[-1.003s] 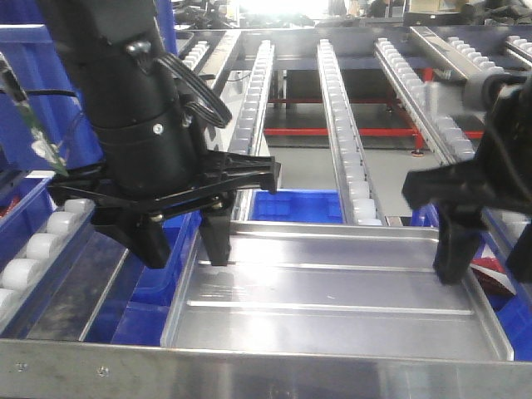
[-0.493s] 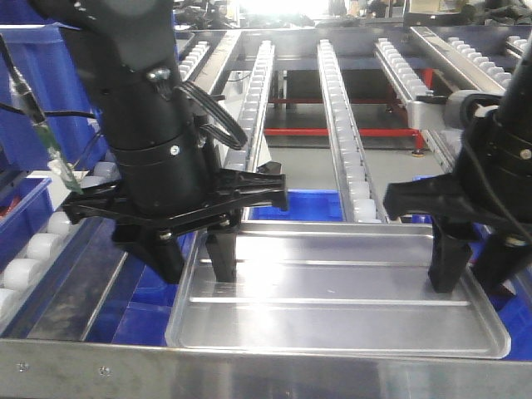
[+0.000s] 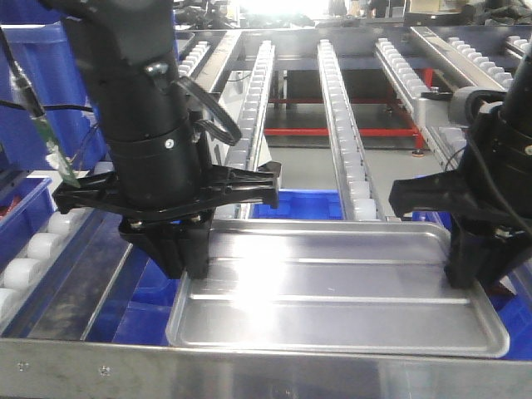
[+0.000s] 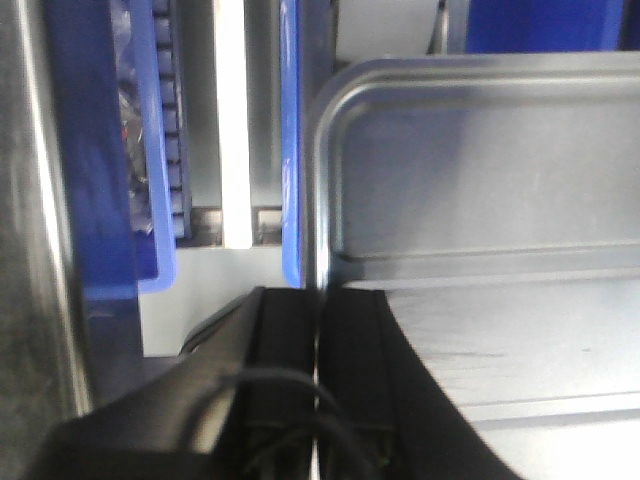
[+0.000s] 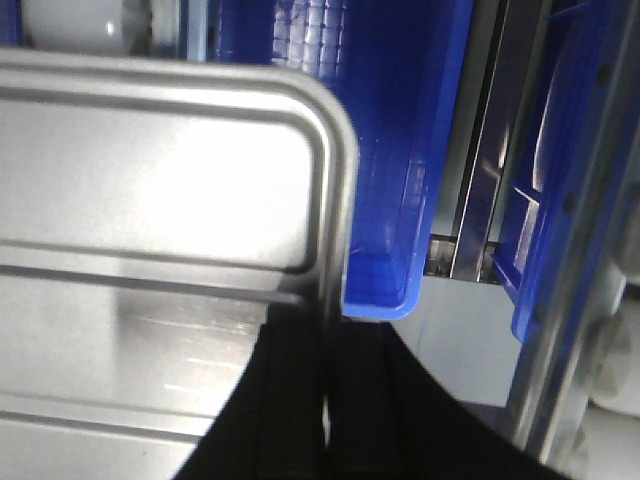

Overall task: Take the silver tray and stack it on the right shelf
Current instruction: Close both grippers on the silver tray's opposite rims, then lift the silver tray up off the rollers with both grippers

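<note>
The silver tray (image 3: 332, 291) is bright mirror-grey, with two pale parallel ridges running left to right across its base. The left gripper (image 3: 189, 264) and right gripper (image 3: 467, 276) are matt black, fingers (image 4: 285, 345) included. The bin (image 3: 295, 205) beneath is blue. The rollers (image 3: 337, 108) are white. A far frame (image 3: 349, 131) is red. The near bar (image 3: 249, 374) is brushed grey steel.

Strong white light (image 3: 283, 7) glares in from the far end of the room, washing out what stands there. A pale grey floor (image 3: 303, 170) lies below, crossed by a red steel frame (image 3: 299, 131). Blue plastic bins (image 3: 295, 205) sit low, with a taller blue crate (image 3: 37, 46) at the left.
</note>
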You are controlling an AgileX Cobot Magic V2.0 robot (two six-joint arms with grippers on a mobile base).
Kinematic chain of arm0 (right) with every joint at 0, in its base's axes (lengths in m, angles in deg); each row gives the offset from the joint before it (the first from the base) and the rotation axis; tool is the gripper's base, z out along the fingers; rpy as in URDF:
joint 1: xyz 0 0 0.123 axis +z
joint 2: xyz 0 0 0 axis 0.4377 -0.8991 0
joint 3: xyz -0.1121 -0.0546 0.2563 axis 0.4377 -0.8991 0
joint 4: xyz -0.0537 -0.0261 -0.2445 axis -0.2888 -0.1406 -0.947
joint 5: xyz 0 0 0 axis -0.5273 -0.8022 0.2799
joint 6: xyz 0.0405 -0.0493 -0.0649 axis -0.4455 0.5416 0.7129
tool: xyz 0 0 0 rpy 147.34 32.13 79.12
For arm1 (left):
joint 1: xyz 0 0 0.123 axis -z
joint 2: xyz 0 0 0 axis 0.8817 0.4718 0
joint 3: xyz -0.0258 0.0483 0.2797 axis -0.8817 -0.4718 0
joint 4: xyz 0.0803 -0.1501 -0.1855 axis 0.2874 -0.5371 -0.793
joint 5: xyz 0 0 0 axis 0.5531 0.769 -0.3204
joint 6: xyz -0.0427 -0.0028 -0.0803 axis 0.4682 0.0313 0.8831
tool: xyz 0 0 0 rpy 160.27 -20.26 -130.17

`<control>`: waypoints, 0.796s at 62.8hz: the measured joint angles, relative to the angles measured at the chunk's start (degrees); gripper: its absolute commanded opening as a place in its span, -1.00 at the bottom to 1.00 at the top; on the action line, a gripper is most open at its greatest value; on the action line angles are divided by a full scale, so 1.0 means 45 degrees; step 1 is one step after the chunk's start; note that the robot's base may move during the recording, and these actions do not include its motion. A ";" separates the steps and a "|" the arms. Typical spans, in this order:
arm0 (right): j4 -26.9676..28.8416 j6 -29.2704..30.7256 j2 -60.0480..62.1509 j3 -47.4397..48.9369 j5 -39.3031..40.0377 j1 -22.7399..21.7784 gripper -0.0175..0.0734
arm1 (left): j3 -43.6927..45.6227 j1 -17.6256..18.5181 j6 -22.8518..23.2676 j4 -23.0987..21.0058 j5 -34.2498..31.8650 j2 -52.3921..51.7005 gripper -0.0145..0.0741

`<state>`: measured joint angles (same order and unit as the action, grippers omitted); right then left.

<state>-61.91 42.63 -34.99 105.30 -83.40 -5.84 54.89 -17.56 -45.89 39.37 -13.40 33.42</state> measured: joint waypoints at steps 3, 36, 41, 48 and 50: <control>0.0000 -0.0027 0.0230 -0.0086 -0.0091 0.0000 -0.49 | 0.0249 0.0000 0.0000 0.0028 0.0383 0.0010 -0.88; -0.0558 -0.0052 0.6077 0.1117 -0.2723 0.0042 -0.49 | 0.1684 0.1213 0.1132 0.2236 0.2567 -0.3706 -0.88; -0.0558 -0.0052 0.6513 0.1455 -0.3140 0.0042 -0.49 | 0.1684 0.1646 0.1536 0.2676 0.2711 -0.4335 -0.88; -0.0558 -0.0034 0.6751 0.1637 -0.3383 0.0042 -0.49 | 0.1684 0.2039 0.1787 0.2961 0.2874 -0.5091 -0.88; -0.0532 -0.0034 0.6751 0.1666 -0.3430 0.0065 -0.49 | 0.1684 0.2086 0.1809 0.2962 0.2950 -0.5274 -0.88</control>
<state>-64.30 42.48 -4.61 112.80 -98.83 -5.55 62.47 -8.17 -37.75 52.70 -0.12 9.68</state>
